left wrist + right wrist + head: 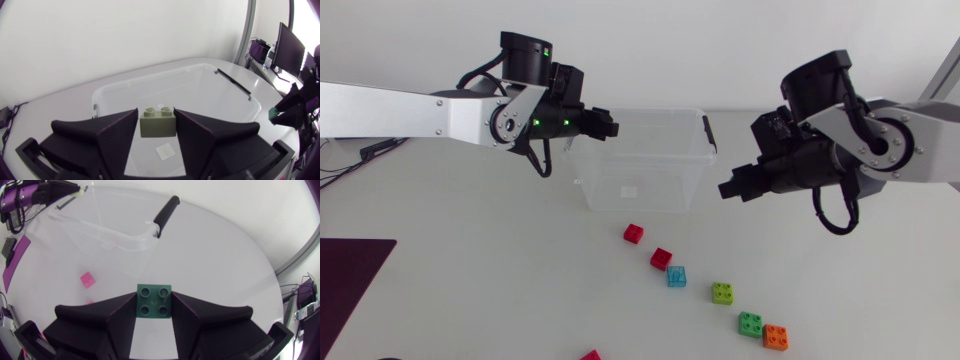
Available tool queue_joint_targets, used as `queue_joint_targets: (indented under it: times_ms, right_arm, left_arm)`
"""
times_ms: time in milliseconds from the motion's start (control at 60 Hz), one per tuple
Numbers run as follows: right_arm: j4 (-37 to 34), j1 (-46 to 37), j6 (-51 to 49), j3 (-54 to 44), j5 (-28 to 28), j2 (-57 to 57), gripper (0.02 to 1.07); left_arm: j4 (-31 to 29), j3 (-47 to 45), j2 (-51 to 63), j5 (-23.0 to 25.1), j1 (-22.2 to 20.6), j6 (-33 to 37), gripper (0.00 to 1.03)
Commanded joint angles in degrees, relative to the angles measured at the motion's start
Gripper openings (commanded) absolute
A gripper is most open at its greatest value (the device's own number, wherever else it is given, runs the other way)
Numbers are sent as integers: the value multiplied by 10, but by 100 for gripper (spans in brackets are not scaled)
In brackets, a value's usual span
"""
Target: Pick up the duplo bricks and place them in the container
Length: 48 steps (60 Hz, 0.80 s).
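Observation:
My left gripper (607,125) hangs over the left rim of the clear plastic container (640,165), shut on an olive-grey duplo brick (157,121); the container's bare floor (200,95) lies beneath it. To the right of the container my right gripper (729,188) holds a dark green brick (154,299) above the table. On the table in front of the container lie two red bricks (634,233) (661,258), a light blue one (676,277), a lime one (722,292), a green one (750,323) and an orange one (776,336).
A pink brick (590,355) lies at the table's front edge. A dark purple mat (350,275) covers the front left corner. The container has black clip handles (166,210) at its ends.

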Motion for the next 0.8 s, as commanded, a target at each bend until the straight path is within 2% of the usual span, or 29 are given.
queue_joint_targets:
  times_ms: [0, 183, 300, 367, 533, 600, 700, 783]
  right_arm:
    - [-13, 16, 18, 39, 8, -15, 29]
    - [-24, 29, 5, 117, 8, 4, 29]
    - [-29, 39, -1, 174, 8, 44, 30]
    - [-23, 44, -8, 203, 8, 72, 30]
    - [-4, 48, -12, 262, 6, 147, 32]
    - [3, 51, -13, 282, 6, 180, 40]
    - [10, 55, -15, 317, 7, 231, 41]
    - [10, 56, -20, 346, 7, 272, 60]
  left_arm:
    - [-26, 16, -7, -2, 16, -9, 92]
    - [-90, -55, -142, 76, 28, 36, 95]
    - [-172, -110, -236, 121, 21, 115, 95]
    - [-203, -147, -273, 123, 10, 159, 95]
    - [-231, -249, -345, 123, -9, 255, 95]
    - [-249, -280, -359, 125, -17, 299, 95]
    - [-267, -321, -374, 149, -21, 366, 95]
    - [-287, -356, -381, 167, -41, 437, 95]
